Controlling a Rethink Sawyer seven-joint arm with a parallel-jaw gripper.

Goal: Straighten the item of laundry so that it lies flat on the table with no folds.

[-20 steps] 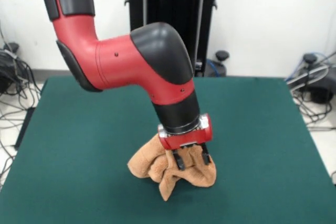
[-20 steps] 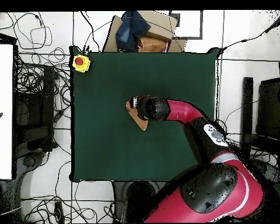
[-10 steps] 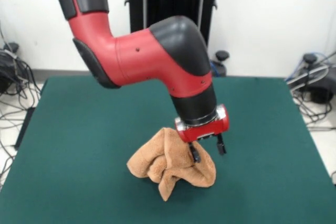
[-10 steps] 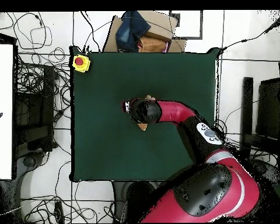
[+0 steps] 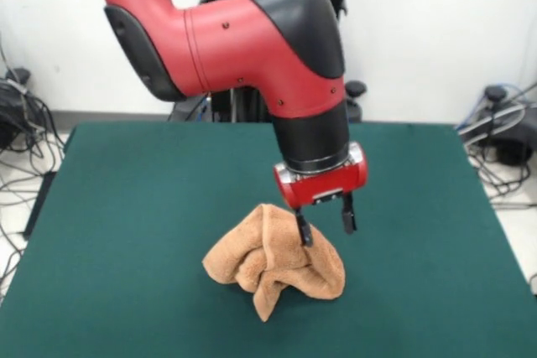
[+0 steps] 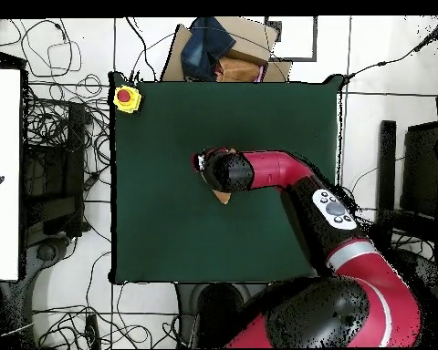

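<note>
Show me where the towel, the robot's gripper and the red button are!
towel (image 5: 268,262): front view, middle of the crumpled heap.
gripper (image 5: 325,230): front view, between its open jaws.
red button (image 6: 124,96): overhead view, button's red top.

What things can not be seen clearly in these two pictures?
- Overhead view: most of the towel is hidden under the arm's wrist; only a small tan corner shows.
- Overhead view: the gripper is covered by the wrist.
- Front view: the towel lies bunched on the table, so its stripes and tag cannot be found in the folds.
- Front view: the open gripper has one finger against the cloth; whether it touches is unclear.
</note>
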